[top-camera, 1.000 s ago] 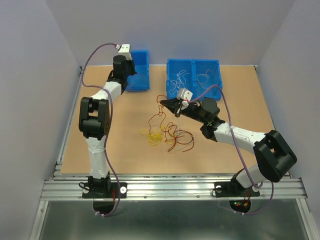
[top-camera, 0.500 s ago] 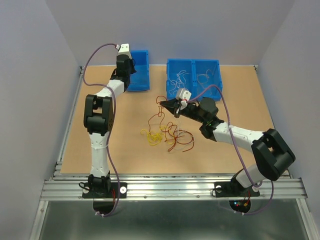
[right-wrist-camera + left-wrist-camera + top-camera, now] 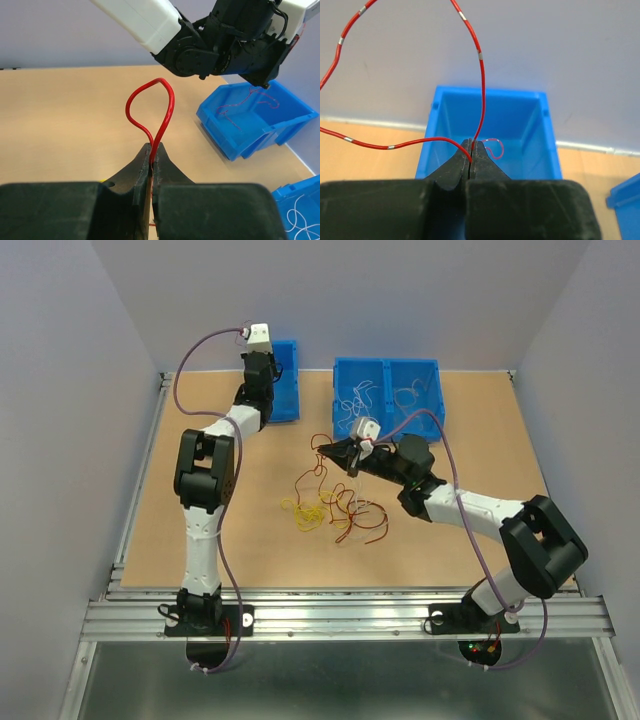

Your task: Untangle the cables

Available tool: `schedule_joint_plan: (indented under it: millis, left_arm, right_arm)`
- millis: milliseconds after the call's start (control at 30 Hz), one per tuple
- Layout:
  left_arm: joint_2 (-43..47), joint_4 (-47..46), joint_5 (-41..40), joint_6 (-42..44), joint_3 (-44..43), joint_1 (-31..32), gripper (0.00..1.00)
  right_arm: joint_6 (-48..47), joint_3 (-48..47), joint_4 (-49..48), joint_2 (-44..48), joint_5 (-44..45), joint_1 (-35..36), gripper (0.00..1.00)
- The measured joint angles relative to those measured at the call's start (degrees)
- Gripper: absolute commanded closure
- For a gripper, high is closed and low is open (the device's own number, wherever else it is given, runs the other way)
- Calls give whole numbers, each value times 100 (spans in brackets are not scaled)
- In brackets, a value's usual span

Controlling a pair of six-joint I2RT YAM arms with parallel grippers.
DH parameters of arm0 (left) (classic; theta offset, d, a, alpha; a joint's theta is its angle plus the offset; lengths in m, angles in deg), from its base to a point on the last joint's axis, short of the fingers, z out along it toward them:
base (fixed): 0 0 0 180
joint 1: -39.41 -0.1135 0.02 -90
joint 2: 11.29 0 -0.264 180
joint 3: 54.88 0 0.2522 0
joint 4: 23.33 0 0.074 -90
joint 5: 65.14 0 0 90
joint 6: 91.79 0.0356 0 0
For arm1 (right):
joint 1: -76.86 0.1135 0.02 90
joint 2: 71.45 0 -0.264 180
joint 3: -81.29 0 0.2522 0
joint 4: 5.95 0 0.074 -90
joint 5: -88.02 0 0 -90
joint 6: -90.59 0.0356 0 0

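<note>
My left hand [image 3: 471, 147] pinches a red cable [image 3: 481, 65] over the bin [image 3: 540, 130], release next; right hand [image 3: 151, 150] clamps a possibly tangled loop [image 3: 161, 79]

Left gripper [image 3: 471, 149] and right gripper [image 3: 151, 153] are both clamped tight, jaws together.

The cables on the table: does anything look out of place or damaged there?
Only the tangle: red, yellow and white cables lie knotted in a clump on the table, outside the blue bins. The right claw pinches one red loop. No damage shows.
</note>
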Motion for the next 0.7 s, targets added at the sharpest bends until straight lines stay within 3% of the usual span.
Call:
schedule_joint_plan:
  millis: [100, 300, 700]
  left_arm:
    - [24, -649, -55, 332, 260, 98, 96]
    - [-7, -807, -44, 761, 304, 164, 100]
    - [-90, -380, 111, 918, 758, 146, 100]
  right_arm:
    - [22, -48, 13, -68, -28, 0, 99]
    - [81, -160, 37, -157, -131, 0, 100]
    - [101, -160, 39, -146, -133, 0, 100]
